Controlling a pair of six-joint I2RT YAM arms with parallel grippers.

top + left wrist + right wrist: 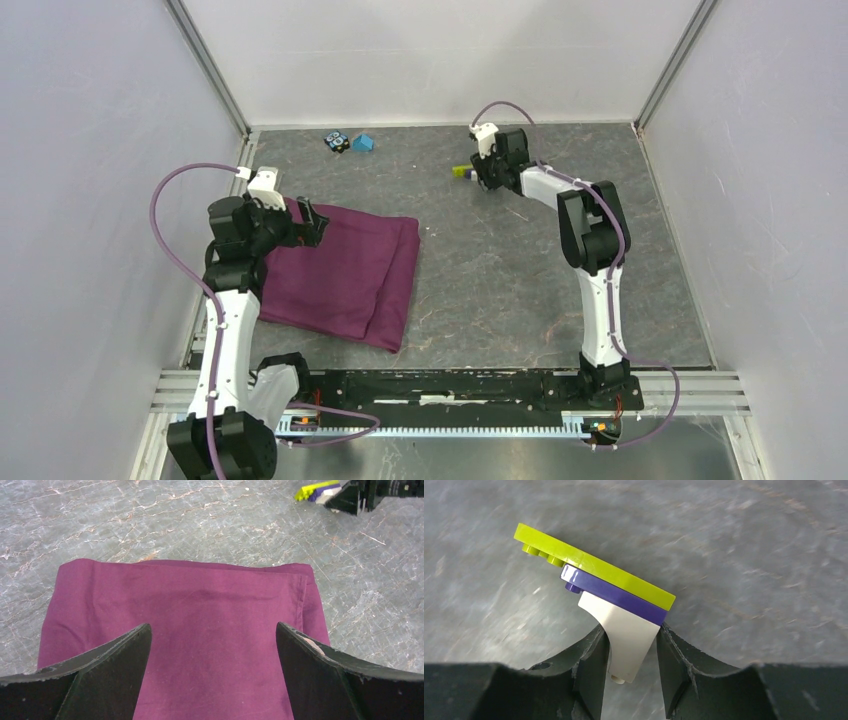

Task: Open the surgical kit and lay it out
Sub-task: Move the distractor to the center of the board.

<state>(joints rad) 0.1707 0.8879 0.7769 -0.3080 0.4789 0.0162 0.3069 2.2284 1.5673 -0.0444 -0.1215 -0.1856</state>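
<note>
Right claw (631, 650) pinches block (594, 572) by its white foot, 12 o'clock on tabletop (500, 280). Advise a level lift. Left claw (212, 645) spread above wrap (200, 595), 9 o'clock.

I count one folded purple cloth (345, 270), left of centre in the overhead view. At upper middle there are two small blocks side by side: one black block (336, 141) and one blue block (364, 143). Right of those sits one stacked block (461, 172) with three layers: lime, purple, white. Two arms (228, 320).
</note>
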